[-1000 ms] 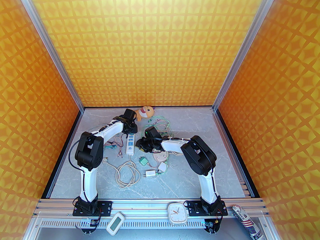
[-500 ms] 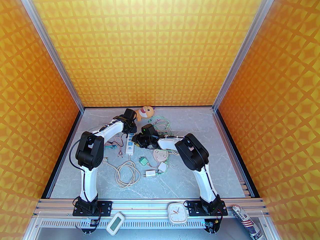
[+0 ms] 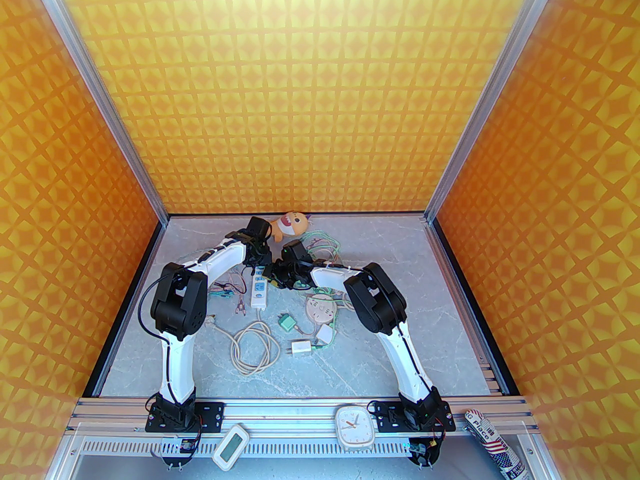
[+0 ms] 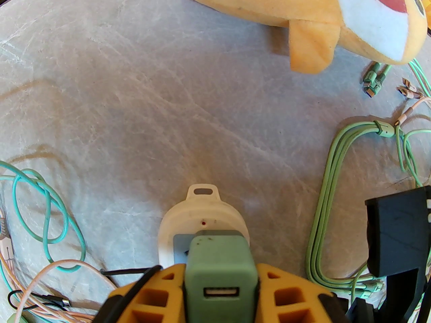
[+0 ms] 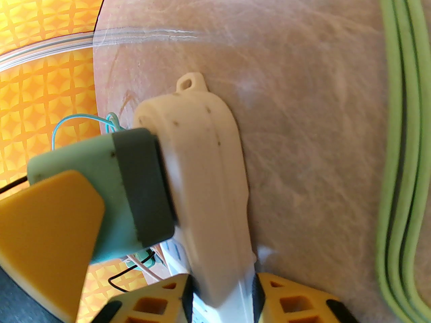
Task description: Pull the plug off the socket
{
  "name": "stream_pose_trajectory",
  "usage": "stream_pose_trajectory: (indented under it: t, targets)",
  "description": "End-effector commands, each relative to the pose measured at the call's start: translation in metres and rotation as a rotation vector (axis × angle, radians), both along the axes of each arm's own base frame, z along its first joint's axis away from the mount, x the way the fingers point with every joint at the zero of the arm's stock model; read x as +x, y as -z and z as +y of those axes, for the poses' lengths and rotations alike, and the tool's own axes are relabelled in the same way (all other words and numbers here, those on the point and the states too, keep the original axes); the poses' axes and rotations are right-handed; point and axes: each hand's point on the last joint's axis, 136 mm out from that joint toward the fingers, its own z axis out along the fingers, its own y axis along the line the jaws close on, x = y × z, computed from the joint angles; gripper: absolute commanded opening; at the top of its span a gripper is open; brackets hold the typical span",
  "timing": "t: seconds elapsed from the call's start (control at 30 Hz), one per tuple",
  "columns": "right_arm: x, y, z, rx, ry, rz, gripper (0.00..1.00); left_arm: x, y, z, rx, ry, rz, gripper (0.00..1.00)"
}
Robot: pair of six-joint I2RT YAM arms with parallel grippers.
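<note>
The white power strip (image 3: 259,290) lies left of the table's middle, its far end under both grippers. A green plug (image 4: 220,267) with a USB port sits in the strip's end socket (image 4: 202,214). My left gripper (image 4: 220,294) is shut on that plug, one yellow finger on each side. In the right wrist view the plug (image 5: 101,187) still stands against the strip (image 5: 202,180). My right gripper (image 5: 222,301) is shut on the strip's sides just below the plug. From above, the left gripper (image 3: 261,263) and right gripper (image 3: 272,274) nearly touch.
An orange plush toy (image 3: 287,225) lies just behind the grippers. Green cables (image 3: 320,248) run to the right, thin cables (image 3: 230,293) to the left. A round socket (image 3: 320,310), green adapter (image 3: 286,322), white adapter (image 3: 300,348) and coiled cord (image 3: 255,348) lie nearer.
My right arm has swung left and away from its base, bringing its gripper onto the strip beside the left gripper. The left arm has stayed on the plug.
</note>
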Motion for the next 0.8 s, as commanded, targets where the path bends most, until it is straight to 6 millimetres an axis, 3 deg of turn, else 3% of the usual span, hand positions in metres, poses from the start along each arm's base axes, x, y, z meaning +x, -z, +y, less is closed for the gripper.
stream_pose_trajectory:
  t: [0.0, 0.2, 0.33, 0.6, 0.77]
  targets:
    - [-0.016, 0.049, -0.025, -0.164, 0.023, 0.102, 0.31, -0.012, -0.015, -0.011, -0.02, 0.019, 0.045, 0.25]
    - [-0.037, 0.076, -0.049, -0.272, 0.046, 0.185, 0.28, -0.01, -0.039, -0.008, -0.052, -0.007, 0.043, 0.21]
    - [-0.041, 0.078, -0.056, -0.302, 0.047, 0.188, 0.28, -0.006, -0.053, -0.005, -0.11, -0.02, 0.031, 0.21]
    - [-0.038, 0.066, -0.055, -0.298, 0.029, 0.153, 0.29, -0.001, -0.076, 0.026, -0.066, -0.04, -0.002, 0.23]
    - [-0.031, 0.041, -0.048, -0.268, -0.001, 0.079, 0.33, 0.008, -0.083, 0.057, -0.062, -0.085, -0.024, 0.24]
